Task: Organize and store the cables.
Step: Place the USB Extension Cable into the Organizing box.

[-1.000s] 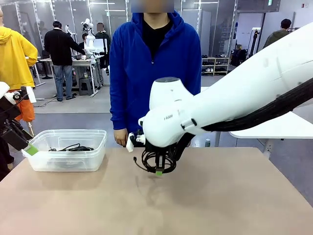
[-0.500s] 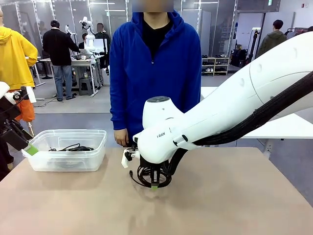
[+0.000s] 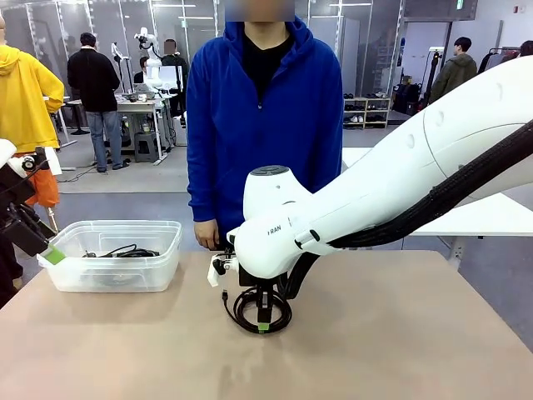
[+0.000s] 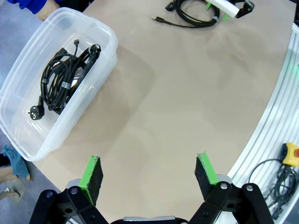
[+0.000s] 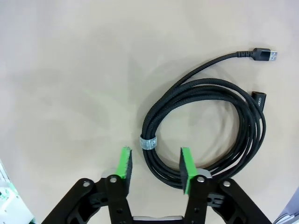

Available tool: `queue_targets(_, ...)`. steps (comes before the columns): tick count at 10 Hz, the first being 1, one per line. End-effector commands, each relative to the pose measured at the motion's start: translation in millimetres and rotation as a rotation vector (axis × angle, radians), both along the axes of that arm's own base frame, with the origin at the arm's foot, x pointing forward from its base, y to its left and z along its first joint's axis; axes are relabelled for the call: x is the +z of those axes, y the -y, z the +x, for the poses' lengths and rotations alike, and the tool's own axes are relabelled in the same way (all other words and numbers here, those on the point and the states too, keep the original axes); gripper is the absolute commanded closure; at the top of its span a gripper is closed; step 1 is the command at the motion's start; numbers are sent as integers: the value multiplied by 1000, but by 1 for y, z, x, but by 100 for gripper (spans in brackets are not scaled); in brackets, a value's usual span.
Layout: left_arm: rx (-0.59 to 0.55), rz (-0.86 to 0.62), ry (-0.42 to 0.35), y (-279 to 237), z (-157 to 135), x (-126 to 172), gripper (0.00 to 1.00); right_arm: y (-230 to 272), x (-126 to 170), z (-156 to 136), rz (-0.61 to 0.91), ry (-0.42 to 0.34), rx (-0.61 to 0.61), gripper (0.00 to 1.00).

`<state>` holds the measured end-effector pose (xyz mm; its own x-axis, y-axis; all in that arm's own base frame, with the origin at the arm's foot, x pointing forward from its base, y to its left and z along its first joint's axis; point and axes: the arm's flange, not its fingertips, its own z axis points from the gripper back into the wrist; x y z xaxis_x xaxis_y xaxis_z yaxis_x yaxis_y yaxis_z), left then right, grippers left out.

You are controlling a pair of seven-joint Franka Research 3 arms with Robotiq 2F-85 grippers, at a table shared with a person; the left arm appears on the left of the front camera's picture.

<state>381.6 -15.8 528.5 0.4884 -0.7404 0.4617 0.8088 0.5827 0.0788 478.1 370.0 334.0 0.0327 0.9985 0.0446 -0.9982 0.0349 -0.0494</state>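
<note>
A coiled black cable lies flat on the tan table in front of the person. My right gripper hangs straight over it, jaws open. In the right wrist view the coil, bound by a grey tie, rests on the table with its near edge between the parted green pads of the right gripper. A second black cable sits in the clear plastic bin at the table's left. My left gripper hovers open and empty near the bin.
A person in a blue hoodie stands at the far edge, one hand low near the table. In the left wrist view a red stop button and loose cords lie beyond the table's rim.
The right arm came down and a little leftward with the coil, set it on the table, and its jaws opened off it. The left arm stayed still.
</note>
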Motion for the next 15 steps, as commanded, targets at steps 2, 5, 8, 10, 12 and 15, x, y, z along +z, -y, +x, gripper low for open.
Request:
queue_targets(2,19,12,-7,1,3,2,0,6,11,-3,29,10,-27,0)
queue_targets(5,19,12,-7,1,3,2,0,27,27,-2,68,18,-47,0)
queue_targets(8,-51,57,36,17,-12,11,0,63,54,-4,159,37,-74,0)
queue_targets(10,-175,136,90,83,-16,9,0,95,68,-13,187,49,-115,0)
queue_targets(12,-281,181,105,143,-17,-6,0,136,80,-31,185,98,-188,0)
queue_targets(15,-442,226,95,216,-14,-40,0,211,91,-45,232,76,-333,0)
